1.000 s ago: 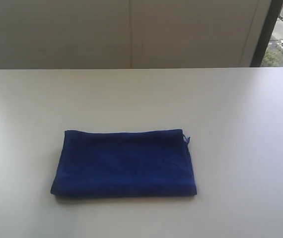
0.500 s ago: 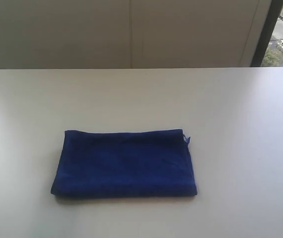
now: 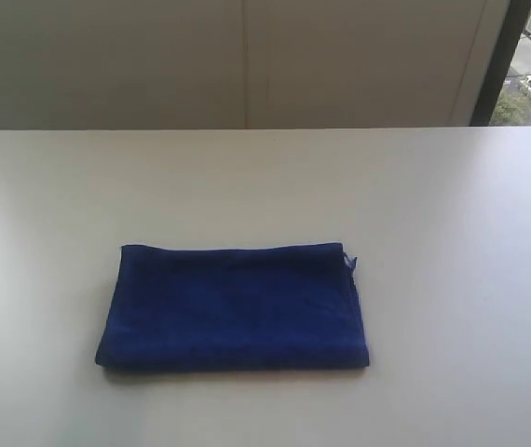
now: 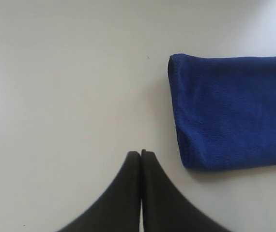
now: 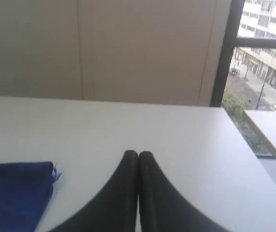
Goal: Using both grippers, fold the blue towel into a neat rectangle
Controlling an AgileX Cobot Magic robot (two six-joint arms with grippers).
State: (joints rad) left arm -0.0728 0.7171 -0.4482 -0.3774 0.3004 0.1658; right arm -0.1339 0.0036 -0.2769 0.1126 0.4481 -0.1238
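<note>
Royal-blue soft microfibre towel: already folded into a flat, pretty tidy rectangle, long side running across the exterior view. Edges look lined up, top is smooth.
Where it sits: flat on the plain white desk, nothing on top of it and nothing touching it.
Small blue loop: pokes out at the towel's far right corner. You can also spot it in the right wrist view.
Left black pincer end effector: clenched tight, fingers pressed flat together with nothing between them. It's just off the towel's short rounded end, clearly apart from the cloth. The tips hang above the desk.
Right black pincer end effector: same deal, clamped closed and holding nothing. It's off to the loop side of the towel, well clear of it, over bare desk.
Exterior view: neither arm shows up there at all, just towel and desk.
Beige panelled wall: beyond the towel, past the desk's far edge.
Window with a dark frame: beyond the towel and off to its right, with street and buildings outside.
</note>
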